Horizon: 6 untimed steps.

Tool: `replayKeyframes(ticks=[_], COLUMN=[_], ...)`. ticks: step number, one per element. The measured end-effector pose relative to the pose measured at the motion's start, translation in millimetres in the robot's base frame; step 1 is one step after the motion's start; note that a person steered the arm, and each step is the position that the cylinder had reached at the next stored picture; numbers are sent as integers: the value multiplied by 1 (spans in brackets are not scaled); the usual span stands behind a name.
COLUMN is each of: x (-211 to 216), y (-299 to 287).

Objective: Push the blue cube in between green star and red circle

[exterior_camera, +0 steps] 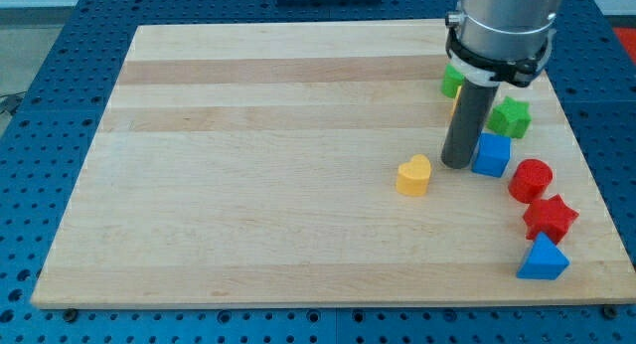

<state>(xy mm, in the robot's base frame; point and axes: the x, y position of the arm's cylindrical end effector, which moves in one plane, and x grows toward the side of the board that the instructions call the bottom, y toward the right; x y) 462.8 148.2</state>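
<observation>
The blue cube (491,155) lies at the view's right, just below and left of the green star (511,116) and up-left of the red circle (531,179). My tip (457,165) rests on the board right against the cube's left side. The cube sits close to the gap between the star and the circle, slightly to its left.
A yellow heart (414,175) lies just left of my tip. A red star (550,218) and a blue triangle (543,258) lie below the red circle. A green block (453,82) is partly hidden behind the arm. The wooden board (248,165) ends near the right blocks.
</observation>
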Motion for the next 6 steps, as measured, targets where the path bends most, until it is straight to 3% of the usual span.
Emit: replayKeyframes(ticks=[1,4,6], x=[3,3,49], y=[33,50,-35])
